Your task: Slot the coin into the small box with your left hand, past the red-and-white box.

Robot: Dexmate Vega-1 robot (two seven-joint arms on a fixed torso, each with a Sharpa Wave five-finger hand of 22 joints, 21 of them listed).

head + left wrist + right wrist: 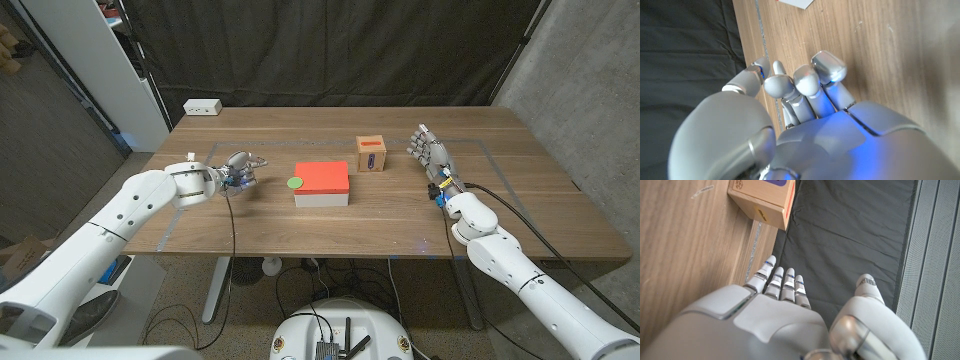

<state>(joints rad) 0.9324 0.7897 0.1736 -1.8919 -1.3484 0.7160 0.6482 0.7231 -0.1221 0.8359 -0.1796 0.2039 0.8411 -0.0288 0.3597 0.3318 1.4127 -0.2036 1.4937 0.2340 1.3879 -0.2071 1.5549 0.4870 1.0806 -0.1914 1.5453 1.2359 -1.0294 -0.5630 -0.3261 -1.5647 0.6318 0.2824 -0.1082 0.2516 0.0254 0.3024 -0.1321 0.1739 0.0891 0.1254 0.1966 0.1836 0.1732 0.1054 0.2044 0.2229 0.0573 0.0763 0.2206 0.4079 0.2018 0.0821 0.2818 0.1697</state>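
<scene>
Green coin lies on top of the red-and-white box, unheld; left hand, fingers curled on nothing, waits left of it, small box beyond.

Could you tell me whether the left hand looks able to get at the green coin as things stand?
Probably yes. The left hand is beside the green coin, with only bare table between them; the red-and-white box lies under the coin.
</scene>
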